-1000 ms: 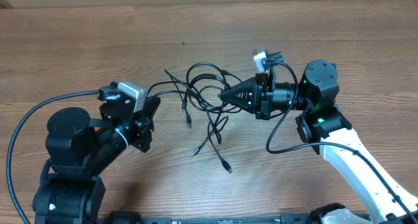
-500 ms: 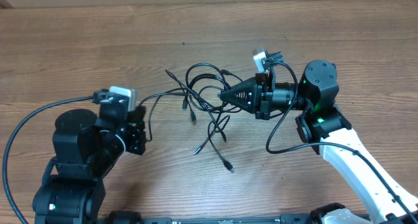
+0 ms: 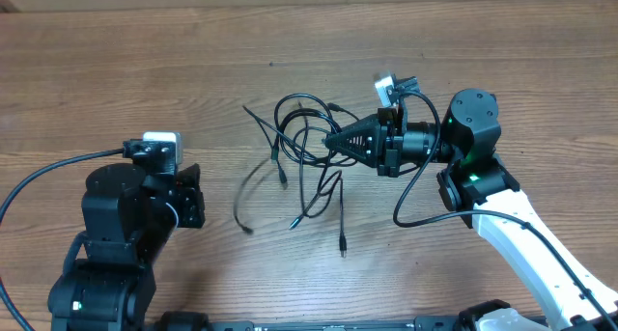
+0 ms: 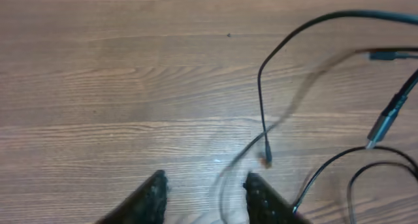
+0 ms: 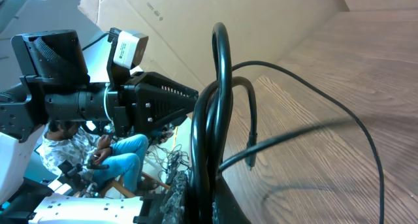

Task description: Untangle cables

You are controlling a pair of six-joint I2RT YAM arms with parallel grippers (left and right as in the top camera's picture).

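Overhead first: the cables (image 3: 301,138) hang as a loose knot of loops above the middle of the table (image 3: 116,70). My right gripper (image 3: 330,140) pokes its tip straight into the right side of that knot, pinched down on strands there. My left gripper (image 3: 193,198) sits off to the left, well apart from the bundle and touching none of it. One strand curves out from the knot towards it and ends in the air between us, and two more tails with small plugs trail down towards the near edge.

Left wrist view: my fingers (image 4: 153,194) stand apart with bare wood between them. So the left gripper (image 4: 206,191) is spread and carries nothing. A thin black cord (image 4: 260,100) arcs in from the upper right, and its tip lies just ahead of the right-hand finger. A blurred strand crosses near it. At the far right there is a silver-tipped plug.

Right wrist view: the right gripper (image 5: 208,198) is clamped, and several black strands (image 5: 222,87) rise out of the pinch as a tight upright loop. One strand sags away over the table to the right. Behind, my left arm, some cardboard (image 5: 196,28) and a seated person (image 5: 111,155).
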